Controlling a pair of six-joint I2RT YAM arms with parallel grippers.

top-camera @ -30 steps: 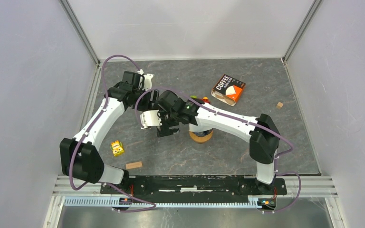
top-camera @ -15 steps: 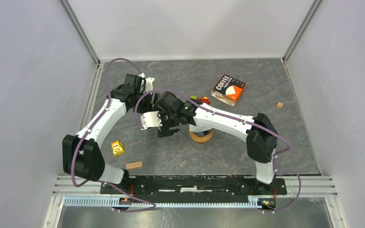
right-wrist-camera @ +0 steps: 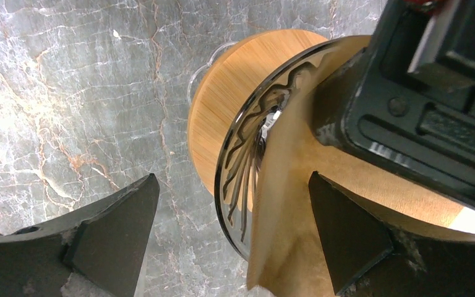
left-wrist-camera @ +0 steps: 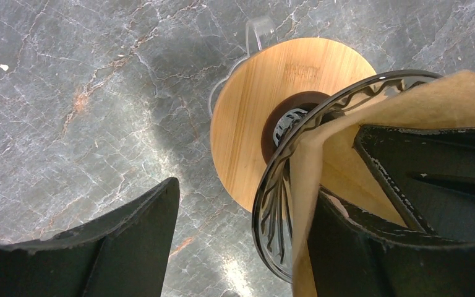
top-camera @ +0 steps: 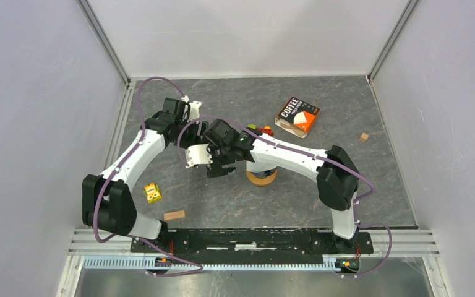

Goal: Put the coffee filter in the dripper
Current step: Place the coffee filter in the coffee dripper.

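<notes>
Inside the dripper point(left-wrist-camera: 253, 105), the single filter point(left-wrist-camera: 408, 105) lines the glass cone, likely being seated against its wall. Left gripper point(left-wrist-camera: 263, 161) and right gripper point(right-wrist-camera: 232, 179) both gape wide, holding nothing, each straddling the dripper's rim with one finger inside the filter. One dripper, two grippers.

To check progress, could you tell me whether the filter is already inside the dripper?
Yes, the brown filter lies inside the dripper, against its ribbed glass wall.
</notes>
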